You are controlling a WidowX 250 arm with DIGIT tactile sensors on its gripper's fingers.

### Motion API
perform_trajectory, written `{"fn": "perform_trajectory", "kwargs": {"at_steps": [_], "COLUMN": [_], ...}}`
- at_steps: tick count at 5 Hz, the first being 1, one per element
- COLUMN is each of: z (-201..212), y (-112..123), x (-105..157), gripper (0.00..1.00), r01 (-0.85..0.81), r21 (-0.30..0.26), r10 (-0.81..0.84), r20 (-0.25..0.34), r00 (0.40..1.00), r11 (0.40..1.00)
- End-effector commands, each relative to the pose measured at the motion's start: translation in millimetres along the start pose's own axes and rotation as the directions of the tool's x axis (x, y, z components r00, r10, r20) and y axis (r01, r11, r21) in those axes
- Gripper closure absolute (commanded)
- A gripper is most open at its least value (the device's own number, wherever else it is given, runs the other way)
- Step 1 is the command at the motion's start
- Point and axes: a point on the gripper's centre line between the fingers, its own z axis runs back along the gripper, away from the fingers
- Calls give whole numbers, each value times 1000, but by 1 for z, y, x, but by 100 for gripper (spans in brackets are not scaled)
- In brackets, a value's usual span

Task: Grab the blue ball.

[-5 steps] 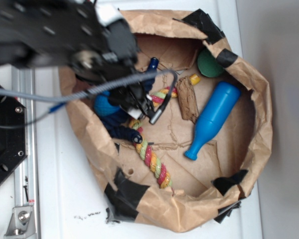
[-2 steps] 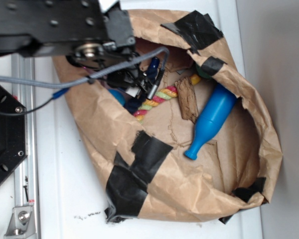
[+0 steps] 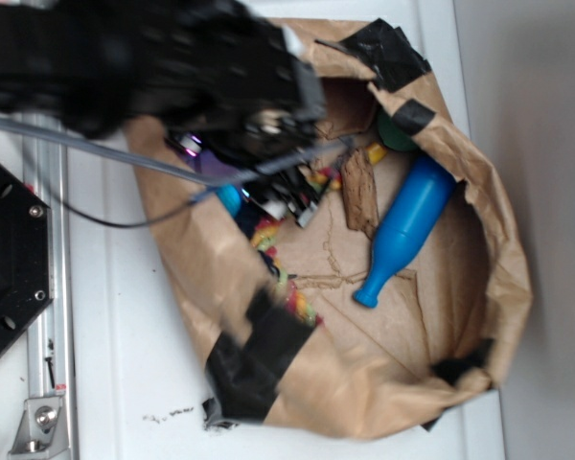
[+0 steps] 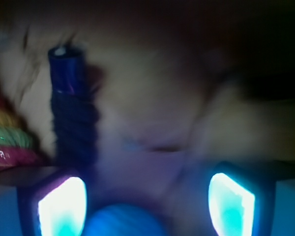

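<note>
At the left, the black, blurred arm (image 3: 144,67) reaches over a crumpled brown paper bag (image 3: 364,383) patched with black tape (image 3: 259,359). The gripper (image 3: 286,196) sits inside the bag near its left wall. The blue ball (image 3: 230,198), ribbed and round, shows as a teal sliver just left of the gripper, partly hidden by the arm. A braided rope (image 3: 286,287) in red, yellow and green lies beneath. Further right rest a rough wooden piece (image 3: 361,196), a glossy blue pin-shaped toy (image 3: 402,230) and a dark green ball (image 3: 393,134).

In the wrist view, the fingers (image 4: 61,206) stand apart; the blue ball (image 4: 123,221), faintly ribbed, lies between them at the lower edge, nearer the left finger. Contact cannot be told
</note>
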Motion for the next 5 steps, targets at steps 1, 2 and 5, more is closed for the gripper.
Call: {"fn": "perform_trajectory", "kwargs": {"at_steps": [1, 2, 5], "z": [16, 18, 1], "y": [-32, -36, -33], "x": [-38, -46, -54], "gripper": [0, 0, 100], "r01": [298, 315, 376], "r21": [-312, -279, -145], "r10": [-350, -376, -399], "r20": [-128, -204, -204], "r00": [928, 904, 894], "r11": [902, 907, 915]}}
